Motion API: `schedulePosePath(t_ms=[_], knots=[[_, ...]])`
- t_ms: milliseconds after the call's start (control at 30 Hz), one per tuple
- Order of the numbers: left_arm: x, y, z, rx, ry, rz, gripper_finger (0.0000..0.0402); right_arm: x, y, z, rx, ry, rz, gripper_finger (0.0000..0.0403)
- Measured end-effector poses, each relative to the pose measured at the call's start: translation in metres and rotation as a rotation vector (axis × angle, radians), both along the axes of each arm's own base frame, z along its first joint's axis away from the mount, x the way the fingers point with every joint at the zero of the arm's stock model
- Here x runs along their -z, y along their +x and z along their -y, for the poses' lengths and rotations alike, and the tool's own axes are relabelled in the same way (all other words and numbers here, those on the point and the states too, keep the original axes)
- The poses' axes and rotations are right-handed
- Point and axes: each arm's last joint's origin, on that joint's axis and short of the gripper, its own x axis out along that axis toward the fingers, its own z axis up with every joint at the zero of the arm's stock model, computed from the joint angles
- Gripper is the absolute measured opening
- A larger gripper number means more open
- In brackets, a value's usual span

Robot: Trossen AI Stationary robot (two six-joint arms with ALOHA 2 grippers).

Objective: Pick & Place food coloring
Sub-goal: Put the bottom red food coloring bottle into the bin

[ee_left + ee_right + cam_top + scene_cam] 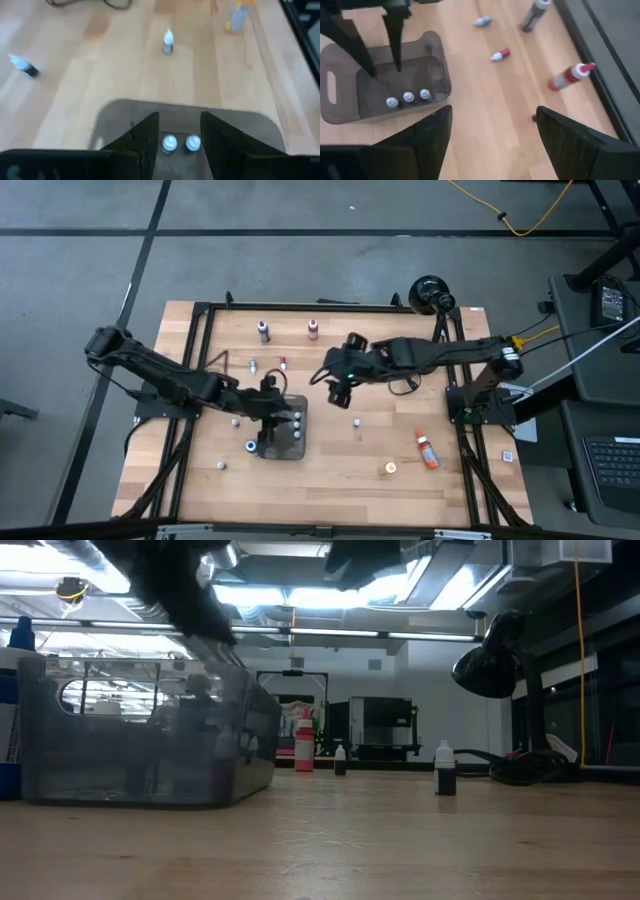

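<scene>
Dark fingers of the left gripper [177, 142] are seen parted over the tray [268, 448], nothing held. Near the middle of the table the right gripper [340, 388] hangs wide and empty. Three bottles [408, 98] stand inside; others are scattered around. They are probably light, stiff and slippery, best pinched across the body.

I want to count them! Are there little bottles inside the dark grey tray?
Yes. Three small white-capped bottles stand upright inside the dark grey translucent plastic tray, seen in the right wrist view.
</scene>
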Motion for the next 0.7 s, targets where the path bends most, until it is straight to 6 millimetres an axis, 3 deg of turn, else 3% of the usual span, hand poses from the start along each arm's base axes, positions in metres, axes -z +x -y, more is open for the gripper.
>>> schedulePosePath(t_ms=[133, 267, 500, 700], knots=[[-0.02, -0.009, -0.005, -0.003, 0.002, 0.1, 0.0138, -0.004, -0.031, 0.001, 0.032, 0.001, 0.026, 0.0289], [-0.039, -0.016, -0.011, -0.034, -0.013, 0.212, 0.0138, 0.007, -0.064, -0.003, 0.028, 0.02, 0.082, 0.0289], [-0.064, -0.027, -0.021, -0.072, -0.036, 0.38, 0.014, 0.049, -0.109, -0.01, -0.039, 0.05, 0.128, 0.0289], [-0.078, -0.033, -0.025, -0.087, -0.063, 0.48, 0.014, 0.092, -0.124, -0.015, -0.083, 0.101, 0.098, 0.0289]])
